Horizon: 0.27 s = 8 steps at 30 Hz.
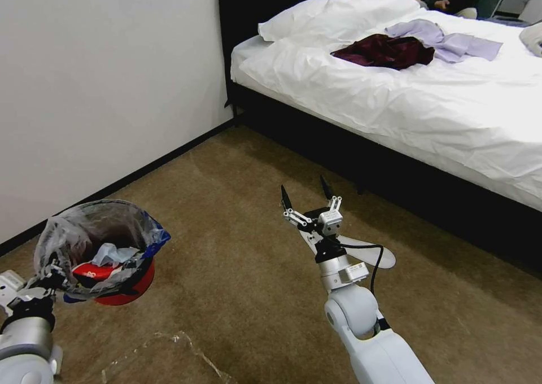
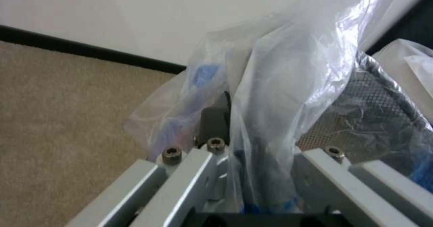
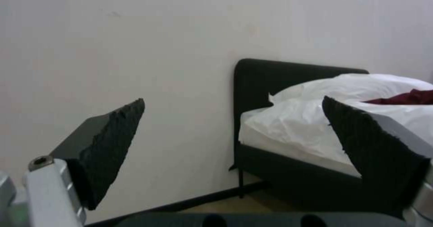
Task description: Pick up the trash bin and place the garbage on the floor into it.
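My left gripper [image 1: 48, 276] is shut on the rim of the trash bin [image 1: 121, 293], a small red bucket with a crinkled clear liner, and holds it above the floor [image 1: 237, 282] at lower left. In the left wrist view, the liner [image 2: 279, 78] is pinched between that gripper's [image 2: 234, 118] fingers. Garbage lies inside the bin: a red wrapper [image 1: 93, 271] and a pale blue scrap [image 1: 113, 254]. My right gripper [image 1: 305, 191] hangs open in mid-air over the carpet, pointing towards the bed, with nothing between its fingers [image 3: 113, 135].
A bed [image 1: 395, 107] with white bedding and a black frame fills the right; a dark red garment [image 1: 384, 51] and a lilac one [image 1: 446, 42] lie on it. The white wall [image 1: 101, 79] with black skirting runs along the left. Shiny tape [image 1: 169, 344] marks the carpet near me.
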Motion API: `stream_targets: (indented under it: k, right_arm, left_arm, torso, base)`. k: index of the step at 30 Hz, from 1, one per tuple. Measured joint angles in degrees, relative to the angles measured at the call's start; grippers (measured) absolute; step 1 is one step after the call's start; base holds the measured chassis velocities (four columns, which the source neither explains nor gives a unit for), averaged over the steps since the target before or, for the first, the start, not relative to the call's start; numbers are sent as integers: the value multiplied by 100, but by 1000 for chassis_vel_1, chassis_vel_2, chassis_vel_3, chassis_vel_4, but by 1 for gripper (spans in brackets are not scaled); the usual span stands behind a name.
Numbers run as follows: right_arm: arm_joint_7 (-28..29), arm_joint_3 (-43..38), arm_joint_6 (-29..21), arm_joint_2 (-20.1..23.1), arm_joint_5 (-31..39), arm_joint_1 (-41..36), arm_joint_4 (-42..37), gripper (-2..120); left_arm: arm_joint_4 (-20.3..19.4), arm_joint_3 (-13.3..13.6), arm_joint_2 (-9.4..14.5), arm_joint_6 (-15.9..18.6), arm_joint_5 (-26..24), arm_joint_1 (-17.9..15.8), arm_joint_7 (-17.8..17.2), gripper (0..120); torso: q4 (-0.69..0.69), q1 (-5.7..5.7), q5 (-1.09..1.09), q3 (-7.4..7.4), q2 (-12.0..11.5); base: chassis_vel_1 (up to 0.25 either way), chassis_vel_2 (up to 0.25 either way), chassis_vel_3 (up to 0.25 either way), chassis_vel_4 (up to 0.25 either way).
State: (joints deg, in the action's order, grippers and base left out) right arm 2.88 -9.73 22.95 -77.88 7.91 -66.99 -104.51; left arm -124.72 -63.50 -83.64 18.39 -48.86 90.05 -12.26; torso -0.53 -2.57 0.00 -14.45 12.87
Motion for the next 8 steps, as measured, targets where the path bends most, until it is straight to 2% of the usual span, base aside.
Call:
stream_targets:
  k: [8]
  right_arm:
    - [-2, -113, 1, 2, 13, -72, -78, 100]
  left_arm:
    - [-21, -22, -2, 0, -6, 23, -27, 3]
  torso:
    - [0, 0, 0, 0, 0]
  base:
    - [0, 0, 0, 0]
